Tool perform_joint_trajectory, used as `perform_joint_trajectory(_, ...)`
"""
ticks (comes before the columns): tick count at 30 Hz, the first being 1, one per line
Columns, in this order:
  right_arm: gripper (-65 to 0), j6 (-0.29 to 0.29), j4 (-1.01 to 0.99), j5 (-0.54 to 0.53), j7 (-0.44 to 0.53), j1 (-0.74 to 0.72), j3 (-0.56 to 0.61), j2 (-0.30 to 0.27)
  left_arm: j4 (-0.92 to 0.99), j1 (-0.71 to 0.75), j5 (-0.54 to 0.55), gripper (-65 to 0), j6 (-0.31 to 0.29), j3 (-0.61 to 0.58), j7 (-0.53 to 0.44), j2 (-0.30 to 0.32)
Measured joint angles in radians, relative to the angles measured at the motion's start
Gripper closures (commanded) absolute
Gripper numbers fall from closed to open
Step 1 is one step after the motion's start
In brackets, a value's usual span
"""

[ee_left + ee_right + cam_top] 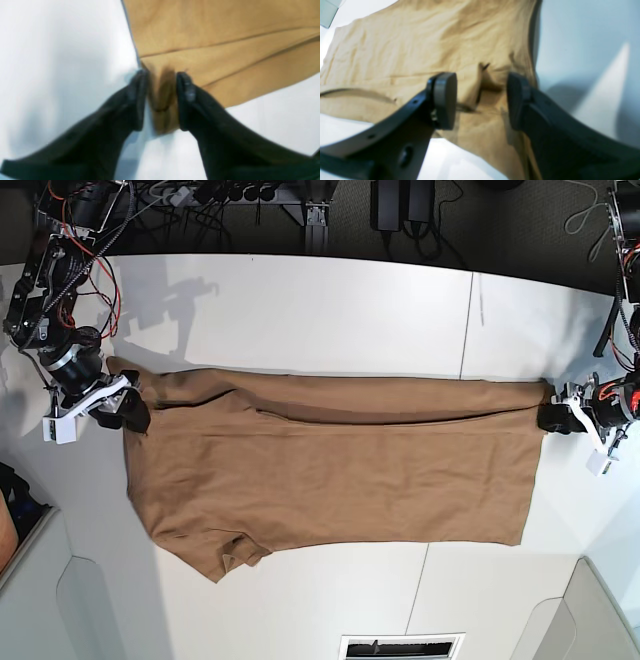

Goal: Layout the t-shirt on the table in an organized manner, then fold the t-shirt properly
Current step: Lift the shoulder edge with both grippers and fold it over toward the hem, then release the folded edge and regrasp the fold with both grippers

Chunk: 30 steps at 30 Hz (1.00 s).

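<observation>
T-shirt cloth, tan-brown and soft (pixel 225 50), sits between the two dark fingers of the left gripper (pixel 161 100). Its jaws are parted with a gap on each side of a bunched corner of the fabric, and the blur hides whether the pads touch it. In the right wrist view the right gripper (pixel 482 100) stands spread wide, its grey padded fingertip (pixel 445 100) on one side and a dark fingertip on the other, with a small raised pucker of the shirt between them and no visible contact.

Outward from the grippers, the base view shows the t-shirt (pixel 330 460) stretched lengthwise across the wide white smooth tabletop (pixel 300 310). The right gripper (pixel 128 408) is at the shirt's far upper corner on that view's left side, and the left gripper (pixel 556 418) is at the upper corner on that view's right side. A long fold line runs along the shirt's upper edge between the two arms. A short sleeve hangs crumpled at the lower left edge of the cloth. A thin dark seam (pixel 467 320) crosses the tabletop, passing under the shirt.
</observation>
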<state>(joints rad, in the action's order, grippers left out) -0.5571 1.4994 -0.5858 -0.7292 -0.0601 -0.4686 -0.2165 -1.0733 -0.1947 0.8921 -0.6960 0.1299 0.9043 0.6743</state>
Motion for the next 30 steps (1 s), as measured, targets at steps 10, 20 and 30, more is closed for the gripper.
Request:
perform_joint_trajectory(10, -21.0, 0.0, 0.12, -0.024, -0.008, -0.001, -0.015, -0.002, -0.173, -0.003, 0.142, -23.9, 0.003, 0.073, 0.034, 0.04)
perform_joint_trajectory(20, 0.0, -0.001, -0.013, 0.095, 0.053, -0.002, 0.01, -0.003, -0.169, 0.049, -0.027, 0.0, 0.003, 0.042, 0.008, -0.101)
perform_joint_trajectory(30, 0.0, -0.001, -0.172, 0.119, 0.082, -0.001, 0.022, -0.002, -0.104, 0.042, -0.183, 0.0, -0.001, -0.106, -0.075, -0.137)
